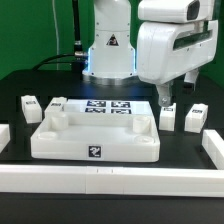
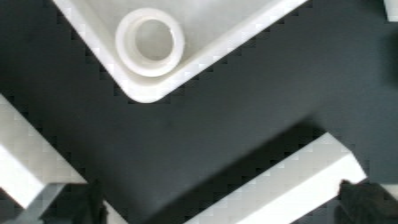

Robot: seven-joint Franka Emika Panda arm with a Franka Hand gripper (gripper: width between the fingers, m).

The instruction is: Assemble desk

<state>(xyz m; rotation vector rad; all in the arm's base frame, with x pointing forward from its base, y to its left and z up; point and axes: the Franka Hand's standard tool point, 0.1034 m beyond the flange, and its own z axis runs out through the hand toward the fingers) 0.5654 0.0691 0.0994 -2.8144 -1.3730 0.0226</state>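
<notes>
Front rail (image 1: 100, 178), then tabletop (image 1: 50, 148) (rim up); gripper (image 1: 166, 100) spread.

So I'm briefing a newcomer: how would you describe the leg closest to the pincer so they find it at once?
Start at the white tabletop in the middle of the scene. Off its end on the exterior view's right stand two white block legs. The one meant is the inner leg, next to the tabletop and under the open pincer; the outer leg stands farther out.
</notes>
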